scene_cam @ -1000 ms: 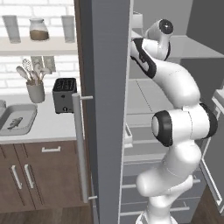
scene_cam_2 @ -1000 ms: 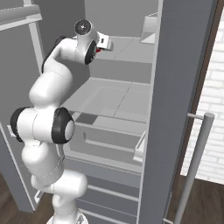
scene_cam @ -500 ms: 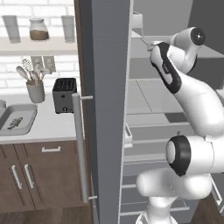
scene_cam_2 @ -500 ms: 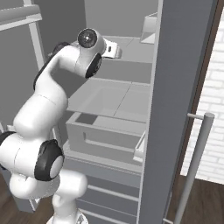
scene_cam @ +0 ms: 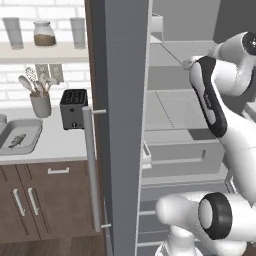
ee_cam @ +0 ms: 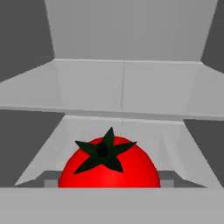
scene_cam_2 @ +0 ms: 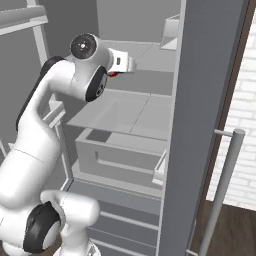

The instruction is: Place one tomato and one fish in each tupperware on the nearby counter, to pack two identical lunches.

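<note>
A red tomato (ee_cam: 109, 164) with a dark green stem fills the lower middle of the hand view, sitting between my gripper (ee_cam: 109, 180) jaws, which are shut on it. From the right base view the gripper (scene_cam_2: 121, 69) hovers inside the open fridge above a shelf, and the tomato (scene_cam_2: 114, 74) peeks out red beneath the hand. Far left, on the counter (scene_cam: 60, 145), lies one light-grey tupperware (scene_cam: 6, 146) with a fish (scene_cam: 17, 140) inside it.
The open fridge door (scene_cam: 125, 125) with its long handle (scene_cam: 90, 165) stands between my arm and the counter. A black toaster (scene_cam: 73, 109) and a utensil holder (scene_cam: 40, 102) stand on the worktop. A fridge drawer (scene_cam_2: 120, 155) sits below the hand.
My arm has swung over, its elbow going right in the left base view. The hand with the tomato has drifted slightly right and down inside the fridge. Grip unchanged.
</note>
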